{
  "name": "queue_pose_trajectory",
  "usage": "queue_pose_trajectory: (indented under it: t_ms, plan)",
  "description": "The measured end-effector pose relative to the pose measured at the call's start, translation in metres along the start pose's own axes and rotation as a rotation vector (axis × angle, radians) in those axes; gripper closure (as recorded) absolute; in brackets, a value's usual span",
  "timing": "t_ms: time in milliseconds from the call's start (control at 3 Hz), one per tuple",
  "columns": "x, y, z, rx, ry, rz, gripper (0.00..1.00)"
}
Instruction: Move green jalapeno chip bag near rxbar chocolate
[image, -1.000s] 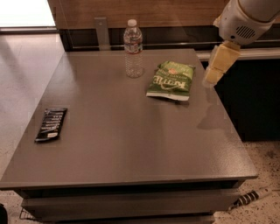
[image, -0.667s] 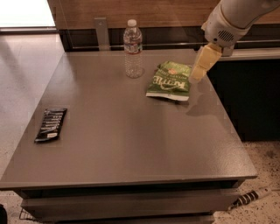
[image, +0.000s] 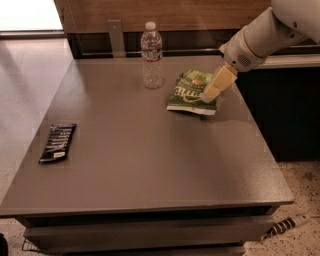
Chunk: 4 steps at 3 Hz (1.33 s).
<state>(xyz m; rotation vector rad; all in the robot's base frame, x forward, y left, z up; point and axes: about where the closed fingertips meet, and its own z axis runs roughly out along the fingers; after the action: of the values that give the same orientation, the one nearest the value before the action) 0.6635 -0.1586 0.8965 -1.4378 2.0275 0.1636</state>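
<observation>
One end effector (image: 207, 96) over green jalapeno chip bag (image: 186, 93); its grip cannot be told.

Our arm (image: 272, 30) is a thick, rounded tube in a smooth off-white shell, broadest toward the top right corner and narrowing to a shorter wrist section. That wrist is the same off-white, with a small grey dotted patch on its side. From it comes our gripper (image: 206, 97), which hangs over the far right part of the bench (image: 150, 150), its jaws a pale buttery yellow, flat-sided and tapering to a blunt tip.
</observation>
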Motion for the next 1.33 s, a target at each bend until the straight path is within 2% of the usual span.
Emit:
queue_pose_trajectory:
  t_ms: [667, 1000, 1333]
  plan:
    - [-0.002, -0.003, 0.008, -0.015, -0.016, 0.01, 0.0]
    - [0.003, -0.024, 0.049, -0.07, -0.008, 0.079, 0.03]
    - [0.012, -0.036, 0.083, -0.118, 0.004, 0.143, 0.26]
